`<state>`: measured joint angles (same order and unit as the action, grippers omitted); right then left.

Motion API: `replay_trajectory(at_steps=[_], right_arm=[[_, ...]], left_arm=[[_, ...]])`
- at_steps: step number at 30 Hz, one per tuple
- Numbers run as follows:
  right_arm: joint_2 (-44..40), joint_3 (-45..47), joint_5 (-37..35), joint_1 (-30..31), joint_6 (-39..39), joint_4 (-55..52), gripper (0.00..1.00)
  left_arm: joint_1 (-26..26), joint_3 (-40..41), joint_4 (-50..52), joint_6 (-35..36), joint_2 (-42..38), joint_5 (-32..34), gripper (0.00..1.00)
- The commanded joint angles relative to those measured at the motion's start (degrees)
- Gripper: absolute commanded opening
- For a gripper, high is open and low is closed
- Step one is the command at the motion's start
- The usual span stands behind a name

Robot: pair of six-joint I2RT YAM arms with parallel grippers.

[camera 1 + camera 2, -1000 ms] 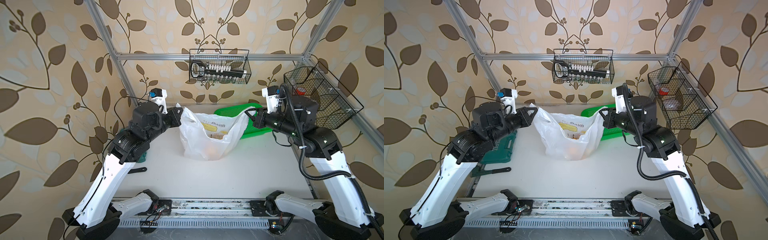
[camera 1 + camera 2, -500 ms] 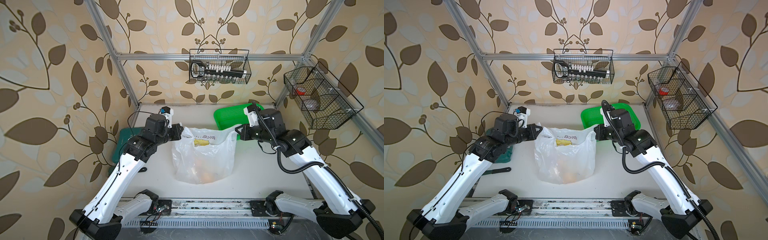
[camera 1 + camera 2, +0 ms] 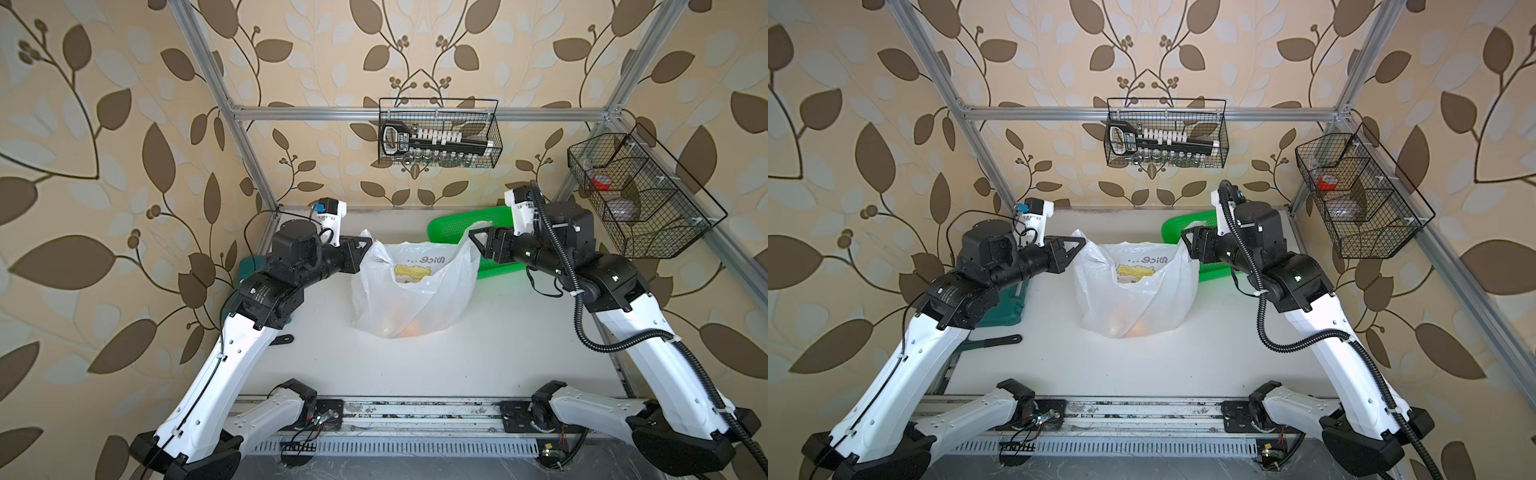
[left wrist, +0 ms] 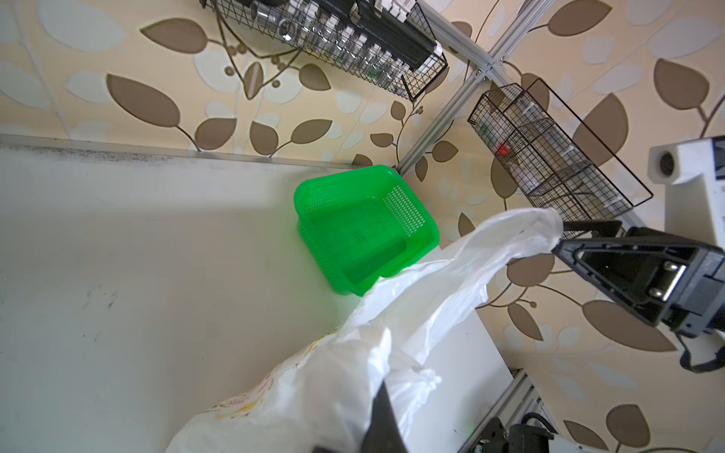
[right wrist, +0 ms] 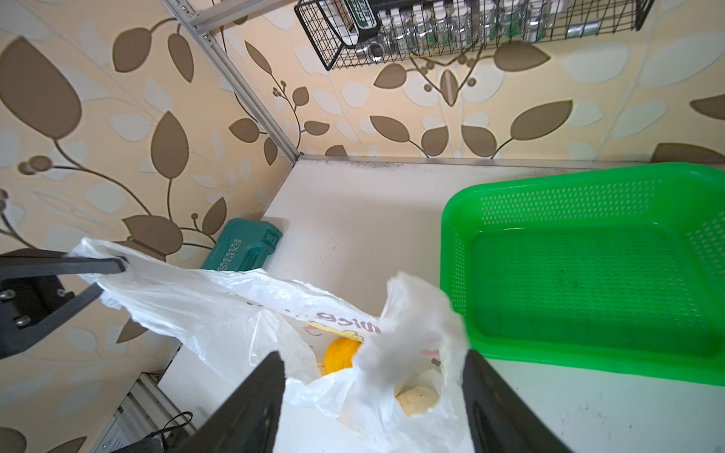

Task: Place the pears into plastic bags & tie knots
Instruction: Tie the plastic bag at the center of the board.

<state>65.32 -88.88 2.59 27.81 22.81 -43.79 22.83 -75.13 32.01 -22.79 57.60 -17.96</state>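
**Holding, this moment; 12 o'clock is the back wall**

- Plastic bag (image 3: pixel 415 286), one. Translucent white with "Nice" print, standing at the centre of the table (image 3: pixel 519 353) with its mouth open upward.
- Pears, at least two countable. One is orange-yellow (image 5: pixel 340 355) and one pale cream (image 5: pixel 418 397), both lying in the bottom of the bag. Any others are hidden by folds of film, so I cannot confirm the full count.
- Handle loops, two. The left handle loop (image 5: pixel 98 255) is stretched toward 10 o'clock. The right handle loop (image 5: pixel 412 306) stands up, blurred, toward 2 o'clock.
- Knots, none. The loops are well apart and uncrossed.
- Left gripper (image 3: pixel 366 245), one, at 10 o'clock of the bag. Its jaws are closed tight on the left handle loop.
- Right gripper (image 5: pixel 372 355), one, at 2 o'clock of the bag. Its jaws are spread wide, and the right handle loop sits loose between them, clamped by neither.
- Green basket (image 5: pixel 569 196), one, at 1 o'clock of the bag, with no fruit in it.
- Teal case (image 5: pixel 243 247), one, at 9 o'clock by the table's edge.
- Wire baskets, two. One is on the back rail (image 3: pixel 438 133) and one at the right corner (image 3: pixel 640 195).

**Progress, as I judge it:** with no pear on the table or in the basket, loading looks finished. The tying has not begun. What remains is regripping the free loop, crossing the two loops, threading and pulling tight.
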Motion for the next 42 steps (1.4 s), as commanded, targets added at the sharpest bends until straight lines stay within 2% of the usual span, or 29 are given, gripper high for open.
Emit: replay_trajectory(at_steps=[1, 4, 8, 11, 15, 22, 31, 33, 35, 37, 38, 39, 40, 41, 42], right_arm=[[-1.7, -3.6, 2.5, 1.7, -1.1, 1.4, 0.73], [0.2, -4.4, 4.8, 7.3, -2.4, 3.3, 0.75], [4.5, -4.7, 1.6, 18.8, -7.1, 5.3, 0.78], [7.9, -2.8, 0.2, 22.8, -8.9, 8.5, 0.8], [12.0, -1.1, 0.9, 23.2, -10.5, 12.0, 0.82], [19.3, -3.9, 2.1, 23.4, -12.1, 14.5, 0.82], [23.6, -8.2, 4.9, 23.4, -12.5, 14.9, 0.76], [24.1, -9.2, 5.2, 23.4, -12.7, 14.8, 0.69], [24.3, -9.9, 5.3, 23.4, -12.9, 14.6, 0.54], [23.9, -9.7, 5.6, 23.4, -13.0, 15.1, 0.32], [23.6, -9.5, 6.0, 23.4, -13.1, 15.6, 0.11], [23.4, -9.5, 6.4, 23.4, -13.2, 15.7, 0.0], [23.3, -9.5, 6.6, 23.3, -13.3, 15.7, 0.0], [23.1, -9.7, 6.7, 23.2, -13.3, 15.6, 0.0], [22.9, -9.7, 6.8, 23.0, -13.3, 15.6, 0.0]], left_arm=[[-0.1, 0.6, -3.7, -1.2, -0.4, -4.1, 0.0], [-0.1, 1.2, -4.0, -2.4, -0.2, -4.5, 0.0], [-0.1, 1.7, -4.7, -3.8, -0.5, -4.1, 0.0], [-0.1, 1.8, -5.2, -4.5, -0.3, -3.9, 0.0], [-0.1, 1.9, -5.6, -4.9, -0.1, -4.2, 0.0], [-0.2, 1.8, -5.8, -5.1, 0.1, -4.5, 0.0], [-0.2, 2.2, -6.2, -5.2, 0.3, -5.2, 0.0], [-0.1, 2.3, -6.3, -5.3, 0.4, -5.4, 0.0], [-0.1, 2.5, -6.2, -5.3, 0.4, -5.6, 0.0], [-0.1, 2.6, -6.2, -5.3, 0.4, -5.8, 0.0], [-0.1, 2.5, -6.0, -5.2, 0.5, -5.9, 0.0], [-0.1, 2.3, -5.8, -5.2, 0.4, -5.8, 0.08], [-0.1, 2.0, -5.4, -4.8, 0.3, -5.3, 0.23], [-0.1, 1.2, -4.4, -4.1, 0.0, -3.8, 0.47], [-0.2, 0.3, -3.3, -3.1, -0.5, -2.2, 0.61]])
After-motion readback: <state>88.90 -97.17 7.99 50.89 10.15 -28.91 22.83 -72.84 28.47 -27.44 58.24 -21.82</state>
